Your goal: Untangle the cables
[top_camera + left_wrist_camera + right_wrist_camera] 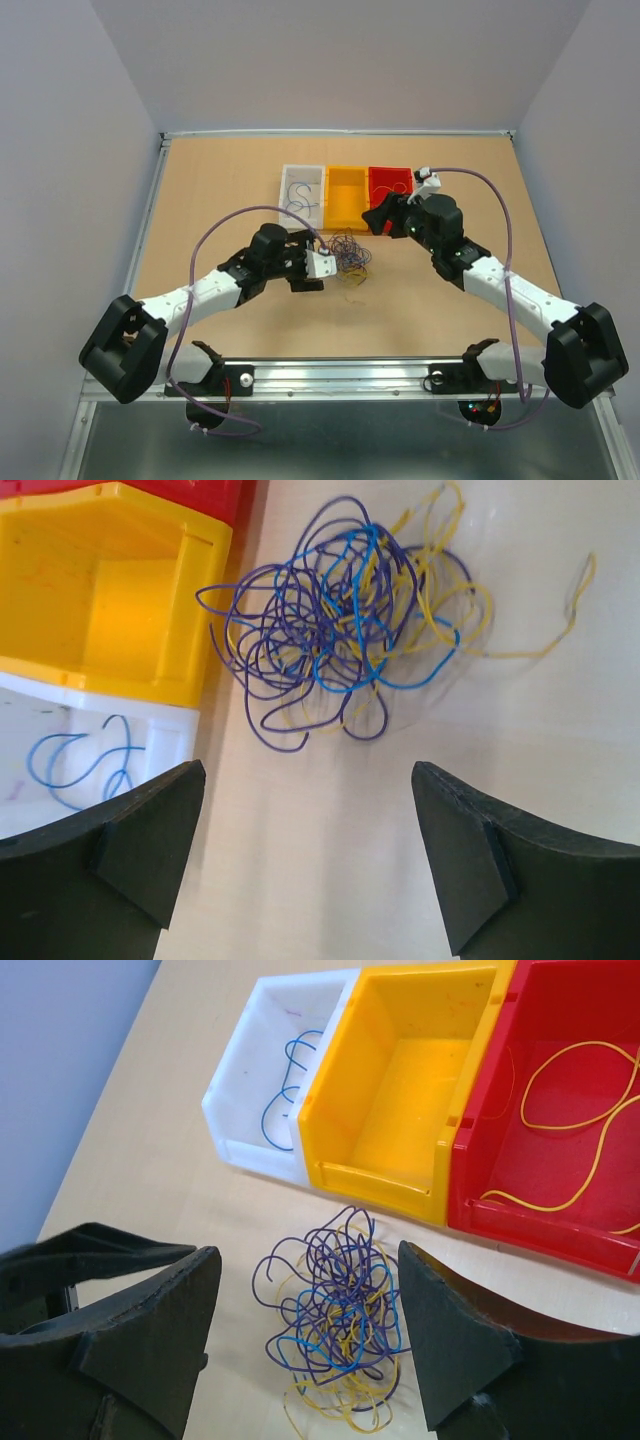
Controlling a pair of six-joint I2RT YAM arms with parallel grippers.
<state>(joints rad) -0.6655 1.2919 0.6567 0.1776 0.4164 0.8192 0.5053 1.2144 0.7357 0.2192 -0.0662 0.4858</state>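
A tangle of thin blue, yellow and dark purple cables (350,256) lies on the table in front of the bins; it also shows in the left wrist view (345,630) and the right wrist view (340,1330). My left gripper (319,267) is open and empty just left of the tangle, its jaws short of it (305,780). My right gripper (377,216) is open and empty, up and to the right of the tangle, which shows between its jaws (308,1255). One blue cable (285,1090) lies in the white bin and yellow cables (580,1130) lie in the red bin.
Three bins stand side by side behind the tangle: white (284,195), yellow (347,169) with nothing in it, and red (390,171). The right gripper hangs in front of the bins. Thick lavender arm cables (215,230) loop over both arms. A metal rail (340,372) runs along the near edge.
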